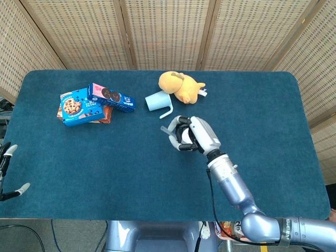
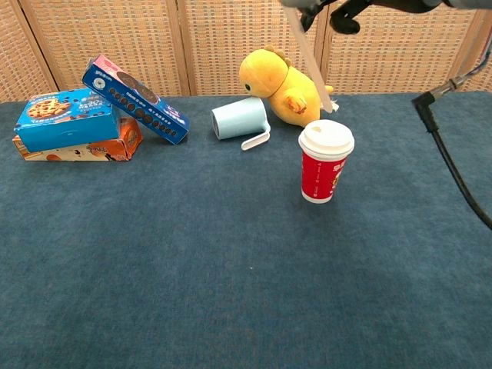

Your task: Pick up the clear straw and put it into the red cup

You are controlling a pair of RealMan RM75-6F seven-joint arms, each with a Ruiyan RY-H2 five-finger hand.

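Observation:
The red cup [image 2: 324,171] with a white lid stands upright mid-table in the chest view; in the head view my right hand [image 1: 193,135] hovers over it and partly hides it. That hand grips the clear straw [image 2: 311,58], which slants steeply down from the hand [image 2: 344,9] at the top edge. The straw's lower tip hangs just above the back of the lid, apart from it. One end of the straw [image 1: 164,128] pokes out left of the fingers. At the table's front left edge, only the spread fingertips of my left hand [image 1: 7,170] show, with nothing in them.
A yellow plush toy [image 2: 284,83] and a light blue mug [image 2: 240,119] lying on its side sit just behind the cup. Stacked cookie boxes [image 2: 73,115] are at the far left. A black cable [image 2: 455,165] hangs from the right arm.

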